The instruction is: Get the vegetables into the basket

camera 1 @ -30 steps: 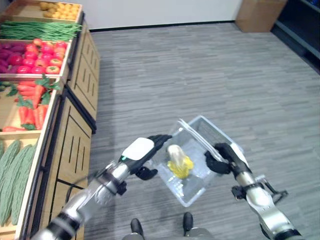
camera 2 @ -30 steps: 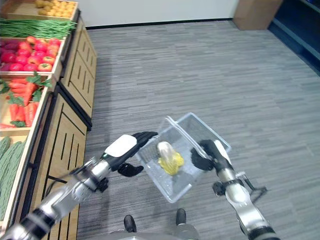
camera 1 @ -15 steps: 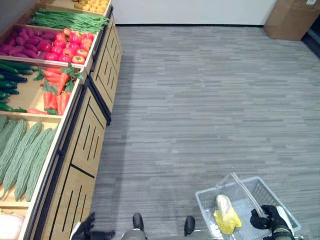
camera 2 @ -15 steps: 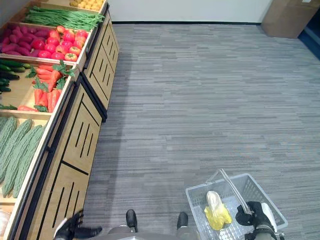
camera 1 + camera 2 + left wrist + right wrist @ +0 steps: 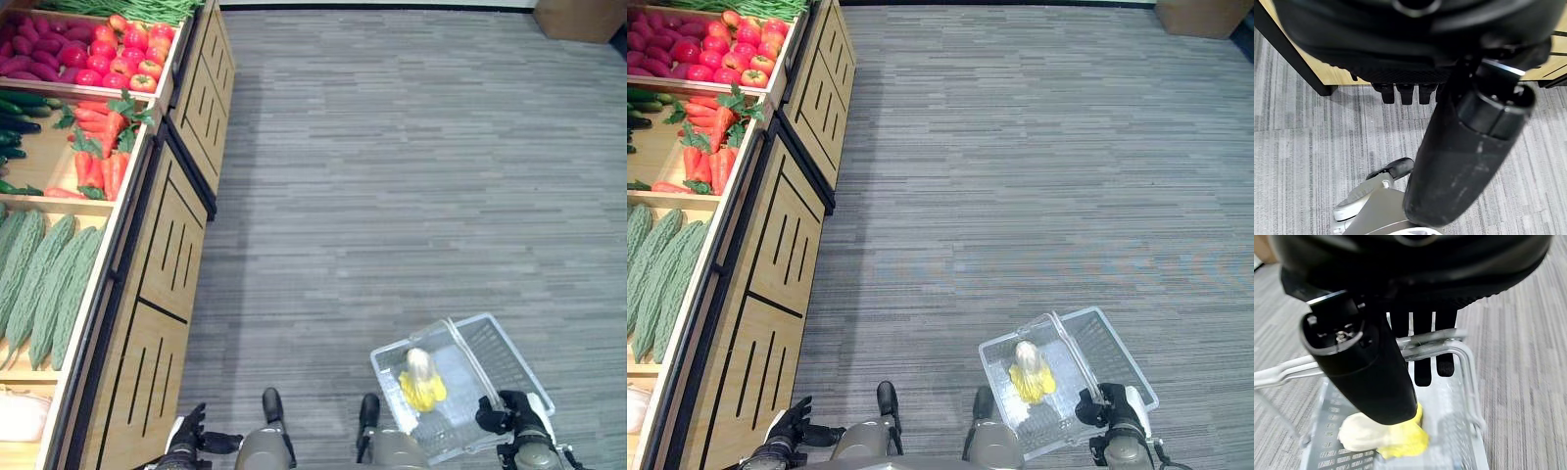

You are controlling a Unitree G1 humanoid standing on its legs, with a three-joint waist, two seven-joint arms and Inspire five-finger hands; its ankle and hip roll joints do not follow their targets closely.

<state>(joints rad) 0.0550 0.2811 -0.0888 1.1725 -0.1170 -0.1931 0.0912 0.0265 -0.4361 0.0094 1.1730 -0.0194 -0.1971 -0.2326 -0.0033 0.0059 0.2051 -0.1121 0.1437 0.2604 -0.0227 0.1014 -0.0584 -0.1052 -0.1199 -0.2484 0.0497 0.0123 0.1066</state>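
Observation:
A clear plastic basket [image 5: 427,336] hangs low at the right over the grey floor. In it lies a yellow and white leafy vegetable [image 5: 419,380]. My right hand [image 5: 509,416] is at the basket's near side; in the right wrist view its fingers [image 5: 1422,367] curl over the basket's handle bars [image 5: 1435,339], with the vegetable [image 5: 1386,438] beneath. My left hand [image 5: 188,437] hangs low at the left beside the stand, fingers relaxed and holding nothing.
A wooden produce stand [image 5: 162,264] runs along the left with bitter gourds [image 5: 44,284], carrots [image 5: 98,147], cucumbers [image 5: 18,108] and red tomatoes [image 5: 122,64]. A cardboard box [image 5: 578,15] stands at the far right. Open grey floor lies between.
The camera has swung. My left hand has come off the basket's side and dropped low at the left. The basket now hangs lower, from my right hand alone.

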